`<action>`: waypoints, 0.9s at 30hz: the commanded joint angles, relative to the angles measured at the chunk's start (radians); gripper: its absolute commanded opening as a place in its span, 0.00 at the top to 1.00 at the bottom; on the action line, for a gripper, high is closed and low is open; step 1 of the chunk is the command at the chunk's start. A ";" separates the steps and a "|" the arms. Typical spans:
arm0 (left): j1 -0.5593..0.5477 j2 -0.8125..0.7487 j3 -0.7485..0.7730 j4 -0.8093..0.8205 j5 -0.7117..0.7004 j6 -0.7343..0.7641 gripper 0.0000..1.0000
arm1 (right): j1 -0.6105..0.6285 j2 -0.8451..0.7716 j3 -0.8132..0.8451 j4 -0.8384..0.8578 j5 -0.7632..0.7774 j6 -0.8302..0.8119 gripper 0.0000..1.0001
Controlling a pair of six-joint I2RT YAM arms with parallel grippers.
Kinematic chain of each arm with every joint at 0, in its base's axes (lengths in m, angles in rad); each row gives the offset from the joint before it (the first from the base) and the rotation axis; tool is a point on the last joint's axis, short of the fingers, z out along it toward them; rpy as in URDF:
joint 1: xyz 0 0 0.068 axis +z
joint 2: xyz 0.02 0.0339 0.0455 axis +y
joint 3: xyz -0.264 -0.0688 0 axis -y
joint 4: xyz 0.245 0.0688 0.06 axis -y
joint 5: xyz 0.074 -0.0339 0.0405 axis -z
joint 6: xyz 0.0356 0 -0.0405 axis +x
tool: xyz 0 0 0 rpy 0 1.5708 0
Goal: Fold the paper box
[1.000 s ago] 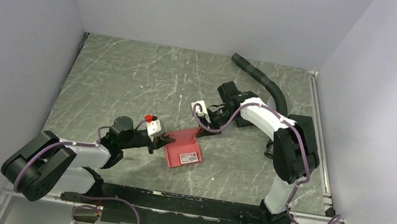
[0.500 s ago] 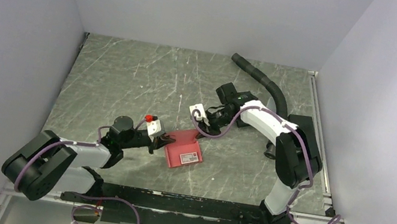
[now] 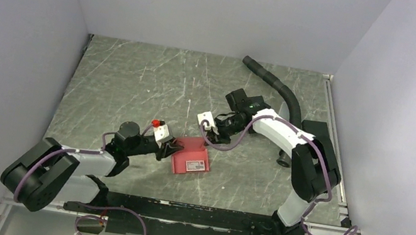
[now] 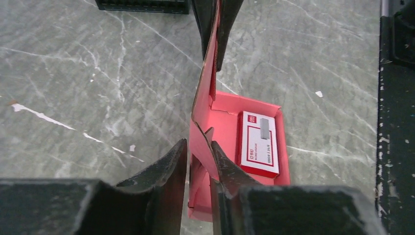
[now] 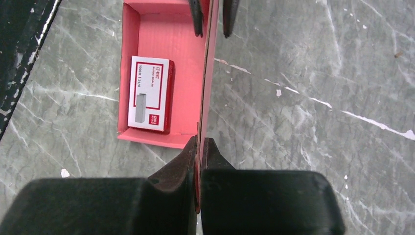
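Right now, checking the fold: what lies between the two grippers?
An upright side wall of the paper box spans it, the left gripper straddling one end, the right gripper shut on the other; both wrist views show it.

The right gripper [image 5: 199,141], reaching in low, is pinching one wall of the paper box [image 5: 166,39] tight. Opposite it, the left gripper [image 4: 198,147] is straddling that same wall, jaws slightly parted.

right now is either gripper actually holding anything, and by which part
The right gripper pinches the paper box by one end of its upright side wall. The left gripper straddles the other end, jaws open, holding nothing.
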 commanded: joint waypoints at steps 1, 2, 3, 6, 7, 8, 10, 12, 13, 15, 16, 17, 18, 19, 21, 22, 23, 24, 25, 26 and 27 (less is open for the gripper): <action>-0.004 -0.056 0.028 0.006 -0.055 -0.006 0.68 | 0.026 -0.054 0.002 0.016 -0.049 -0.046 1.00; -0.004 -0.074 0.022 0.000 -0.058 -0.011 0.66 | 0.025 -0.056 0.001 0.015 -0.046 -0.047 1.00; -0.004 -0.093 0.013 -0.004 -0.066 -0.019 0.64 | 0.023 -0.058 -0.001 0.014 -0.043 -0.050 1.00; -0.004 -0.152 -0.021 0.026 -0.087 -0.074 0.58 | 0.020 -0.059 -0.002 0.003 -0.042 -0.061 1.00; -0.004 -0.172 -0.030 0.029 -0.098 -0.097 0.55 | 0.019 -0.057 0.001 -0.003 -0.039 -0.066 1.00; -0.004 -0.195 -0.038 0.020 -0.109 -0.123 0.51 | 0.018 -0.056 0.001 -0.004 -0.037 -0.067 1.00; -0.005 -0.264 -0.045 -0.023 -0.123 -0.154 0.42 | 0.016 -0.054 0.004 -0.013 -0.034 -0.074 1.00; -0.005 -0.330 -0.037 -0.095 -0.130 -0.196 0.36 | 0.011 -0.051 0.009 -0.025 -0.030 -0.080 1.00; -0.005 -0.367 -0.025 -0.164 -0.130 -0.208 0.34 | 0.007 -0.050 0.013 -0.033 -0.031 -0.085 1.00; -0.005 -0.443 -0.008 -0.311 -0.133 -0.224 0.34 | -0.004 -0.051 0.016 -0.048 -0.036 -0.095 1.00; -0.005 -0.478 0.000 -0.365 -0.141 -0.231 0.35 | -0.008 -0.051 0.018 -0.055 -0.035 -0.100 1.00; -0.007 -0.512 0.009 -0.427 -0.153 -0.234 0.35 | -0.015 -0.051 0.020 -0.059 -0.035 -0.103 1.00; -0.007 -0.546 0.025 -0.495 -0.164 -0.232 0.36 | -0.020 -0.051 0.021 -0.062 -0.035 -0.107 1.00; -0.009 -0.576 0.041 -0.562 -0.186 -0.232 0.36 | -0.026 -0.051 0.021 -0.065 -0.035 -0.109 1.00; -0.034 -0.628 0.062 -0.646 -0.255 -0.239 0.36 | -0.037 -0.051 0.023 -0.073 -0.037 -0.113 1.00; -0.057 -0.648 0.074 -0.664 -0.283 -0.240 0.36 | -0.043 -0.050 0.024 -0.079 -0.038 -0.117 1.00; -0.077 -0.660 0.086 -0.677 -0.310 -0.244 0.36 | -0.047 -0.049 0.027 -0.083 -0.039 -0.120 1.00; -0.095 -0.664 0.097 -0.694 -0.334 -0.248 0.36 | -0.050 -0.049 0.028 -0.088 -0.039 -0.122 1.00; -0.113 -0.661 0.134 -0.720 -0.344 -0.244 0.36 | -0.053 -0.049 0.029 -0.092 -0.040 -0.125 1.00; -0.127 -0.653 0.172 -0.757 -0.357 -0.238 0.36 | -0.055 -0.049 0.029 -0.094 -0.039 -0.129 1.00; -0.137 -0.642 0.218 -0.809 -0.375 -0.231 0.36 | -0.057 -0.048 0.031 -0.098 -0.036 -0.133 1.00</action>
